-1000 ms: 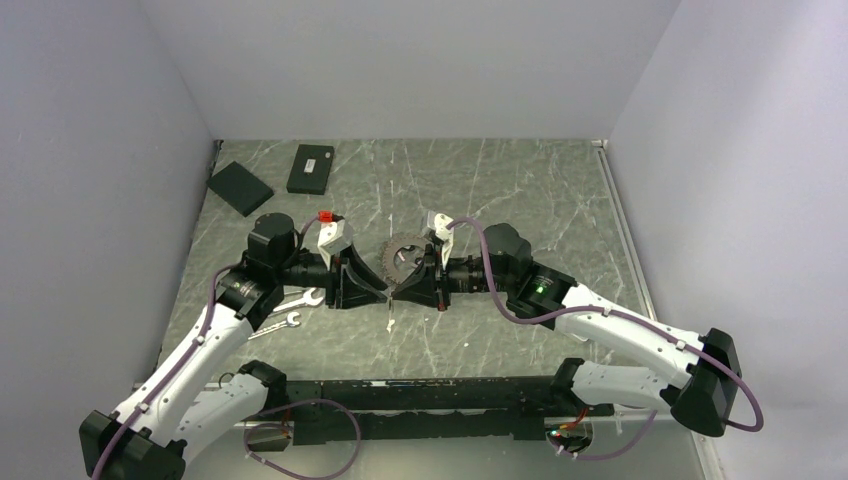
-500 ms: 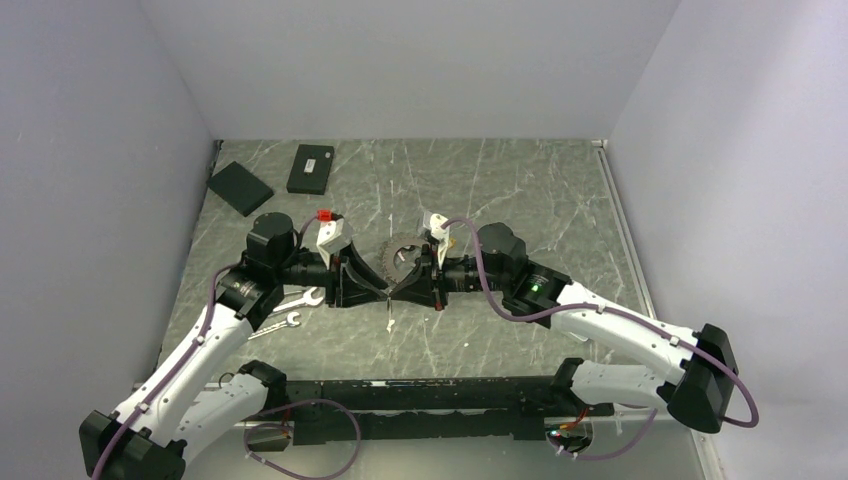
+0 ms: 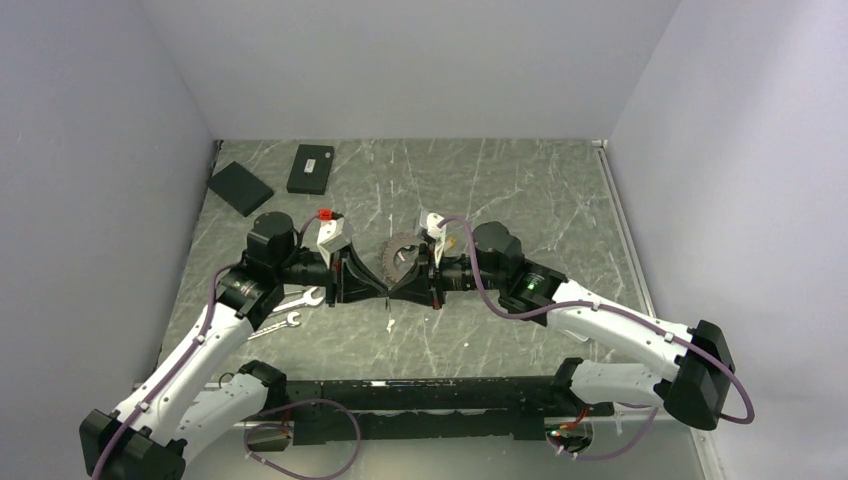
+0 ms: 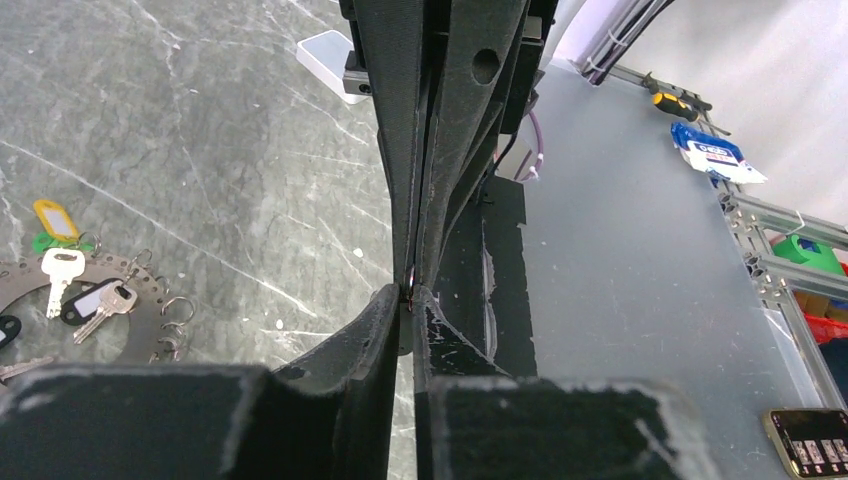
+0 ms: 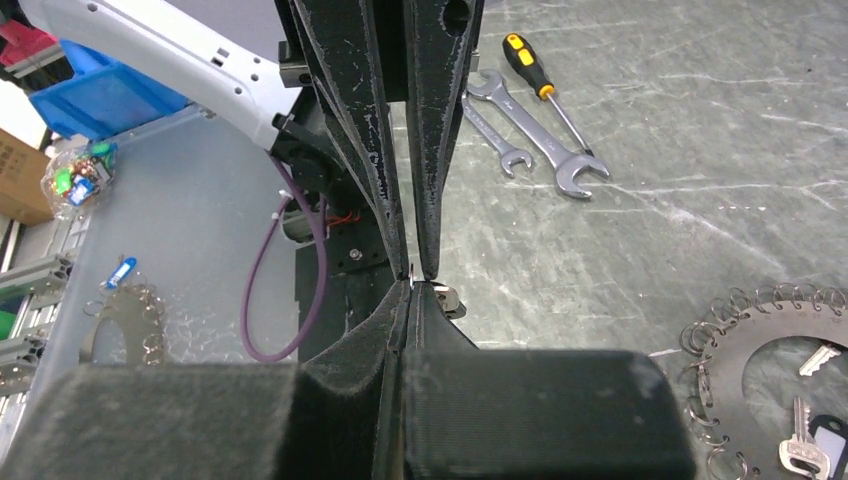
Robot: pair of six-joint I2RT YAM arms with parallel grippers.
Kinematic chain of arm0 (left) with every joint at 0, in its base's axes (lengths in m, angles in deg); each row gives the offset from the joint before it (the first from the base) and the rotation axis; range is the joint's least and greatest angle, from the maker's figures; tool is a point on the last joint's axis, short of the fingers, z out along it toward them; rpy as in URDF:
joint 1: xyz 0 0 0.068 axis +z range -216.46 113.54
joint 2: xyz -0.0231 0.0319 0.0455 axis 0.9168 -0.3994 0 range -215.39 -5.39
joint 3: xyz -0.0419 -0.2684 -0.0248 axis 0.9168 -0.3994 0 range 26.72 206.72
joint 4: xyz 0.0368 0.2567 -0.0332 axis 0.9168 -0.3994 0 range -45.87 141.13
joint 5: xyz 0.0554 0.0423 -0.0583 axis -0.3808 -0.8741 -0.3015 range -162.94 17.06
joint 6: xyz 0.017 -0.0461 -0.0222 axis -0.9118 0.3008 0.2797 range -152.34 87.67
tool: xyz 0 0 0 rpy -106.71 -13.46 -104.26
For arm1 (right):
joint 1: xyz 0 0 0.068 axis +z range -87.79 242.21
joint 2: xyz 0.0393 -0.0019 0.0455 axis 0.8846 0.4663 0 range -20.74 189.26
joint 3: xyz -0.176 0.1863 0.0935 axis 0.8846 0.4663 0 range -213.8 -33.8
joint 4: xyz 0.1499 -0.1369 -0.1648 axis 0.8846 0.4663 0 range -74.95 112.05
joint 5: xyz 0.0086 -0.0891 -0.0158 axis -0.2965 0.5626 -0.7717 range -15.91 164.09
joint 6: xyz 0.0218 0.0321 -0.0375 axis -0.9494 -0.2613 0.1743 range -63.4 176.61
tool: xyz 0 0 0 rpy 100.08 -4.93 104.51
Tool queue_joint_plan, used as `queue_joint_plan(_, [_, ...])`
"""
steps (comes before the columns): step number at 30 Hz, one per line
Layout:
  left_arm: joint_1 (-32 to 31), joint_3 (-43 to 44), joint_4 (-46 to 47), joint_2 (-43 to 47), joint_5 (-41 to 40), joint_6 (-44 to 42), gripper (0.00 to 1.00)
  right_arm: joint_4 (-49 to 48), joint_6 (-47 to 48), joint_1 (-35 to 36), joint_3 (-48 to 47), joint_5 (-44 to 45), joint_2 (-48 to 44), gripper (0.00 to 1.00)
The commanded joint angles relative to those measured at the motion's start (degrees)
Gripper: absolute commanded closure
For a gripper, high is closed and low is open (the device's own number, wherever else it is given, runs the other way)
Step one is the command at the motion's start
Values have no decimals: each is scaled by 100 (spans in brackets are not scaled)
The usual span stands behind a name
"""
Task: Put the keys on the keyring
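My two grippers meet tip to tip over the table's middle, left gripper (image 3: 384,293) against right gripper (image 3: 393,293). Pinched edge-on between them is a small thin keyring (image 5: 412,271). The right gripper (image 5: 412,283) is shut on it. The left gripper (image 4: 410,293) has its tips pressed on the same ring, with only a slit between the fingers. One silver key (image 3: 388,321) hangs just below the tips, and it also shows beside my right finger as a silver key (image 5: 447,297). More keys (image 4: 78,290) with coloured tags lie on a grey toothed disc (image 3: 402,256) fringed with small rings.
Two silver wrenches (image 3: 290,308) lie under the left arm, with a yellow-handled screwdriver (image 5: 536,72) beside them. Two flat black boxes (image 3: 240,187) (image 3: 311,168) sit at the back left. The disc (image 5: 750,365) lies just behind the meeting tips.
The left gripper's jaws have narrowed from clearly open to pressed together at the tips. The right arm has edged left, bringing the two grippers into contact.
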Motion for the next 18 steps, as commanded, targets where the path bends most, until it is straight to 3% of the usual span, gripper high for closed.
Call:
queue_joint_plan(1, [-21, 230, 196, -16, 88, 65, 91, -464, 82, 8, -268, -100, -86, 100])
queue_joint_plan(3, [-21, 237, 160, -25, 77, 54, 100, -511, 104, 5, -252, -100, -117, 100])
queue_joint_plan(8, [-21, 201, 175, 44, 202, -21, 100, -645, 171, 8, -254, -359, -103, 100])
queue_joint_plan(9, [-21, 215, 125, 60, 199, -66, 100, -643, 222, 8, -251, -412, -122, 97])
queue_joint_plan(13, [-21, 292, -47, 81, 59, -158, 100, -560, 344, 8, -247, -464, -221, 57])
queue_joint_plan(14, [-16, 318, -115, 73, 22, -187, 100, -511, 370, 8, -258, -452, -245, 51])
queue_joint_plan(18, [-12, 379, -251, 101, -112, -266, 100, -290, 479, -1, -239, -344, -347, 44])
